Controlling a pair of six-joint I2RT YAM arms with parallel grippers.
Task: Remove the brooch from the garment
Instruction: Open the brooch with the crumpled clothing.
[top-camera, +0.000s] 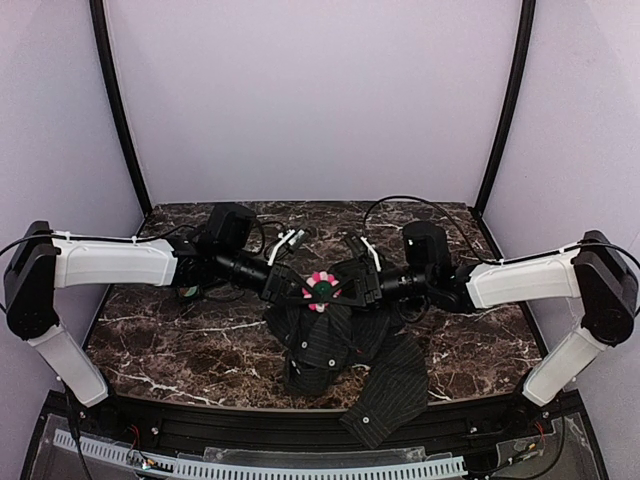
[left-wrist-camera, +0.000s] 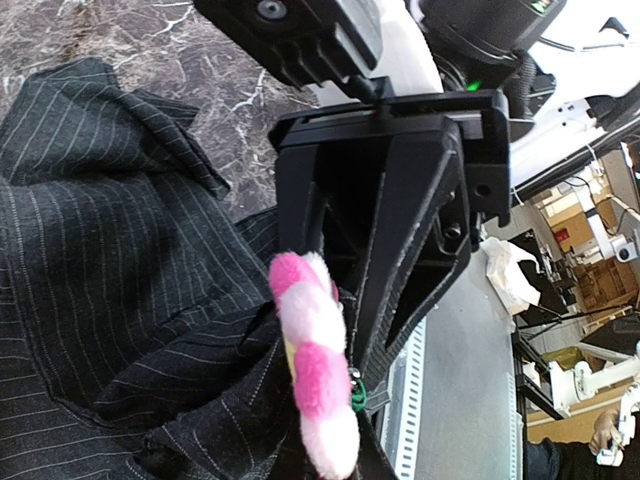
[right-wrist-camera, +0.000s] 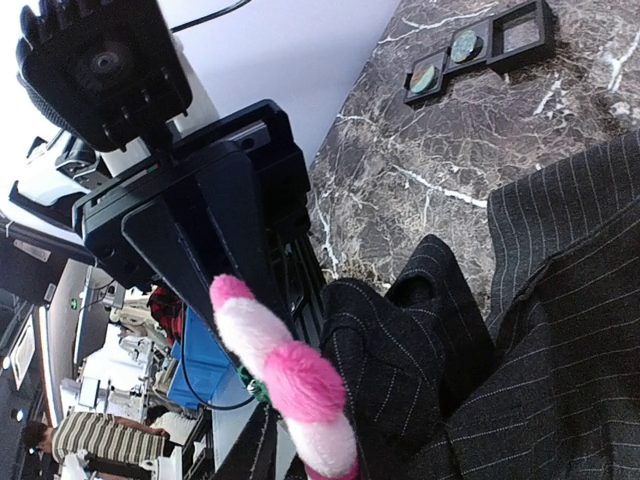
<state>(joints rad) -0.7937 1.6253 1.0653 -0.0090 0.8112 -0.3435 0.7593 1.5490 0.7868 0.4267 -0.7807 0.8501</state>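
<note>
Top external, one pink brooch (top-camera: 321, 289) on one dark garment (top-camera: 335, 350), left claw (top-camera: 299, 291) pressed together, right claw (top-camera: 345, 290) unclear.

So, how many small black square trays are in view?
3, in one row on the marble table, beyond the black pinstriped garment: end tray, middle tray, other end tray. Others may be hidden.

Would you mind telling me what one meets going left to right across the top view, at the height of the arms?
The left arm → left gripper → brooch → right gripper → right arm.
</note>
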